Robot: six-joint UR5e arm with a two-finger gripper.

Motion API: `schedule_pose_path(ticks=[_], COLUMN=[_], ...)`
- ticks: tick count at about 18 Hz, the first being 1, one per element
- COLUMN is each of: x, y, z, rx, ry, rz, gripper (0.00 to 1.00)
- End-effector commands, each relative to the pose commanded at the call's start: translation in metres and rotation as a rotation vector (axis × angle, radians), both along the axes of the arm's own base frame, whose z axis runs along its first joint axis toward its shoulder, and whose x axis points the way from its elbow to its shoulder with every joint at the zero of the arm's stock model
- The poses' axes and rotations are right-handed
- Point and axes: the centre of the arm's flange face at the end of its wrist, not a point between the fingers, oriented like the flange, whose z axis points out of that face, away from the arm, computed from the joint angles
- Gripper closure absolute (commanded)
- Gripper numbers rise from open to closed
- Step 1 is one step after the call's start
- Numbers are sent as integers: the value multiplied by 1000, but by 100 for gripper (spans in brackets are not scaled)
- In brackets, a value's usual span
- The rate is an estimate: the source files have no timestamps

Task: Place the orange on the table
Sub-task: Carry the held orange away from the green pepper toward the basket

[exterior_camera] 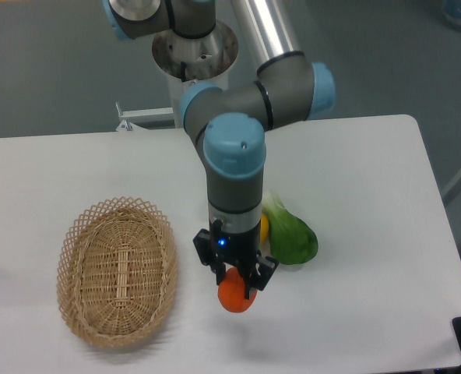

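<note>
Hand clenched on the orange, pointing straight down over the white counter near its front edge – well clear of the surface. Wicker basket off to the left, well apart. Green leafy veg and a sliver of yellow fruit just behind. Bare counter stretching right

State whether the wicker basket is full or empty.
Empty: the basket shows only bare weave inside; the orange sits in the gripper.

Bright even overhead light, soft shadows, sharp focus, slight glare.
</note>
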Motion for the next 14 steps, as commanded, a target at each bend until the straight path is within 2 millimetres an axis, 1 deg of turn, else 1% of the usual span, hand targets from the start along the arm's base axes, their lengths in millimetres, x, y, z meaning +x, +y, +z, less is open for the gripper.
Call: schedule_pose_path(ticks=[3, 5, 6, 7, 9, 11, 13, 14], x=[3, 6, 15, 19, 22, 23, 31, 32], y=[-5, -6, -5, -6, -5, -6, -4, -4], z=[-21, -28, -34, -39, -43, -56, -66, -70], rx=[-36, -64, -76, -83, -90, -119, -159, -167], ry=[-22, -14, -18, -24, -30, -32, -12, -9], rz=[0, -3, -17, -20, -20, -18, -27, -26], gripper=[45, 45, 45, 45, 45, 45, 45, 45])
